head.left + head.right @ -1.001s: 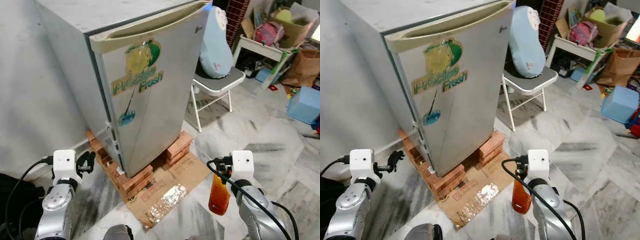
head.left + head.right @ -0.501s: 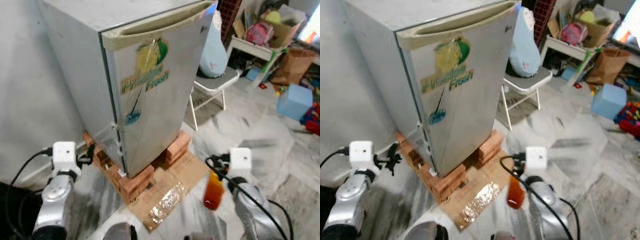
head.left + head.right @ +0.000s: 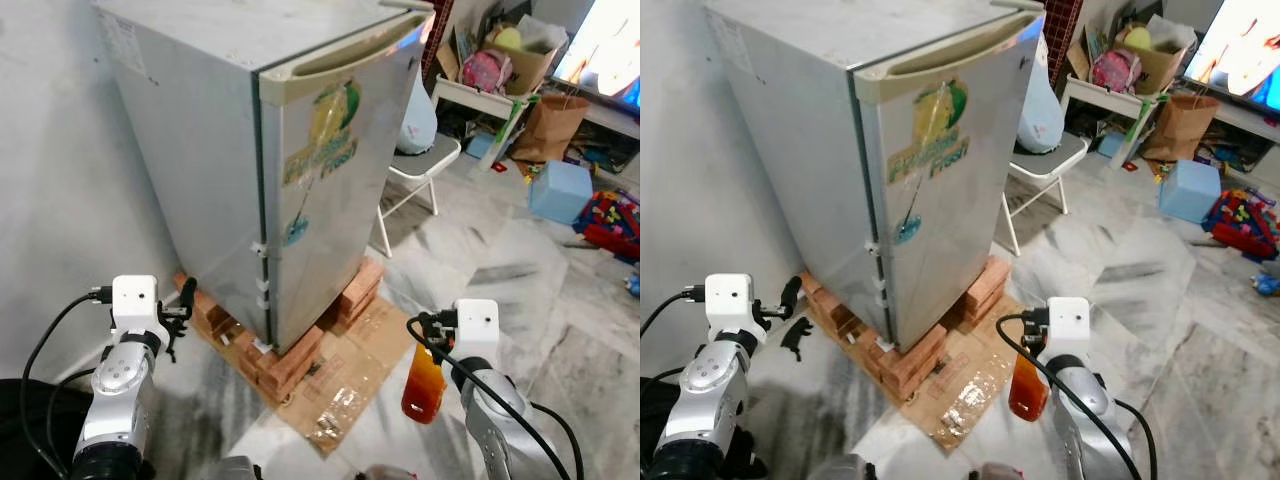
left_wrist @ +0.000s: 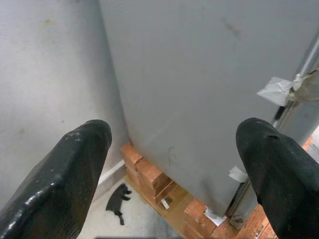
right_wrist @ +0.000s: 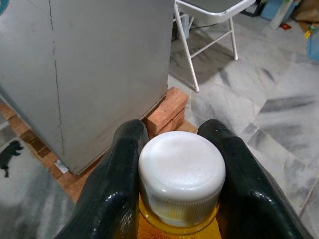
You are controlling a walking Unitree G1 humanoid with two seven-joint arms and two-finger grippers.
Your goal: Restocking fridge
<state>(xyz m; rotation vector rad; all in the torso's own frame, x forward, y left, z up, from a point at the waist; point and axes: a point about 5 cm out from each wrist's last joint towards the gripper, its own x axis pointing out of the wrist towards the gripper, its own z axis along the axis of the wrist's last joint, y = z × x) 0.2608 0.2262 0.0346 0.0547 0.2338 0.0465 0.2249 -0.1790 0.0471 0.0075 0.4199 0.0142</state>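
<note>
Step in hand: approach. The robot stands before the closed fridge [image 3: 300, 180] with a drink carried in one arm; nothing is stocked yet, by the look of it.
Right gripper [image 5: 174, 199]: clenched on the neck of an orange bottle [image 3: 423, 384], its fingers [image 5: 117, 189] just under the white cap [image 5: 181, 169]; the bottle hangs upright below the wrist, low and off to the fridge's door side.
Left gripper [image 4: 174, 164]: fingers spread wide and holding nothing; ahead of it lies the fridge's grey side wall, with the door's opening edge and bits of tape off to one side.
Fridge door: shut, its long handle [image 3: 345, 55] running along the top edge, well above and ahead of both grippers.
Next move: likely the free left gripper must go to the door's taped near edge and pull the door open before the bottle can go in; the robot seems to need to come round toward the door front first.
Surface: the fridge sits raised on red bricks [image 3: 290, 360] over flattened cardboard [image 3: 350, 385], on a grey-veined marble floor [image 3: 540, 300].
Room: a plain wall [image 3: 60, 160] on the left gripper's side; beyond the right gripper, a folding chair [image 3: 420, 165], a blue box [image 3: 560, 190], a paper bag [image 3: 550, 125] and toy clutter.
</note>
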